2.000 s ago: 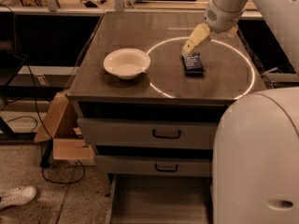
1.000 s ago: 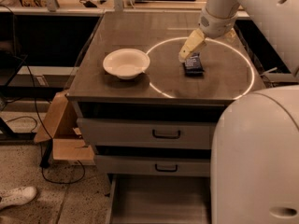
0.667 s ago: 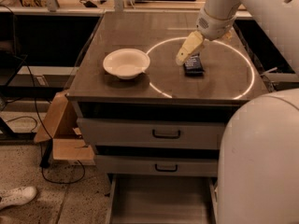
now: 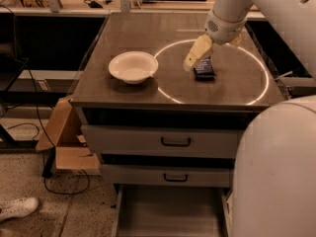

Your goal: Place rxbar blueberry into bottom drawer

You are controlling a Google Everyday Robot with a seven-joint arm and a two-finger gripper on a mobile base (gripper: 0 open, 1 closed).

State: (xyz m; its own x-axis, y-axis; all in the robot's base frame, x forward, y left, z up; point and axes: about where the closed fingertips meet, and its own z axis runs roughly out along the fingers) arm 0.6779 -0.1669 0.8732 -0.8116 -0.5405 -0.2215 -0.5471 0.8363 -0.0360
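Observation:
The rxbar blueberry [image 4: 204, 70] is a small dark navy bar lying flat on the brown cabinet top [image 4: 128, 38], inside a bright light ring. My gripper [image 4: 196, 59] hangs from the white arm at the upper right, low over the bar's near-left end, open and still clear above it. The bottom drawer [image 4: 168, 216] is pulled out at the foot of the cabinet, with a bare grey floor showing.
A white bowl [image 4: 133, 67] stands on the cabinet top left of the bar. Two closed grey drawers with dark handles [image 4: 175, 142] sit above the open one. My white base [image 4: 276, 172] fills the lower right. A cardboard box [image 4: 64, 132] and cables lie on the floor at left.
My gripper has moved left and lower, from above the bar's far end to its left end. The bar and the bowl have not moved.

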